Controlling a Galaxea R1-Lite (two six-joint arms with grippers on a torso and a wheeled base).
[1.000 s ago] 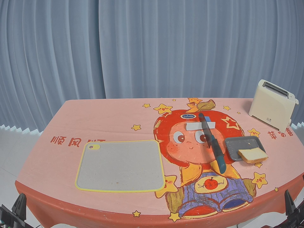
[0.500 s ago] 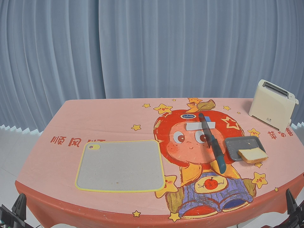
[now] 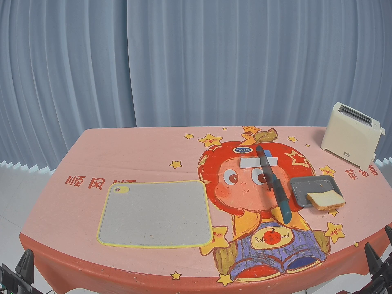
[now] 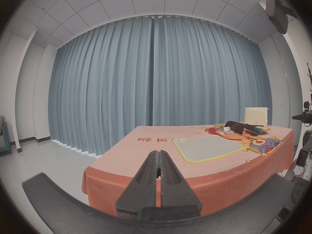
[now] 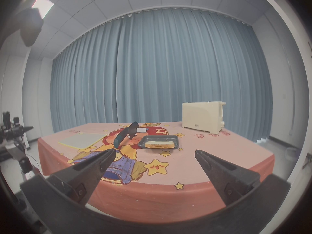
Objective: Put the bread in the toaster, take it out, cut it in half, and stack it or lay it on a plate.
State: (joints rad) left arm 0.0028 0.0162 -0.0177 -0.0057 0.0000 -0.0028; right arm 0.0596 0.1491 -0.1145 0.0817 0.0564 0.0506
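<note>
A slice of bread lies on the near right part of a dark grey plate at the table's right. The cream toaster stands at the far right corner, slot up. A knife with a teal handle rests left of the plate, blade propped on a white block. My left gripper is shut with nothing in it, just off the table's near left edge. My right gripper is open, off the near right edge, facing the plate.
A grey cutting board with a yellow rim lies at the table's near left. The pink printed tablecloth covers the table. Blue curtains hang behind it.
In the head view the right gripper's tips have risen a little at the lower right corner. Everything on the table has kept its place.
</note>
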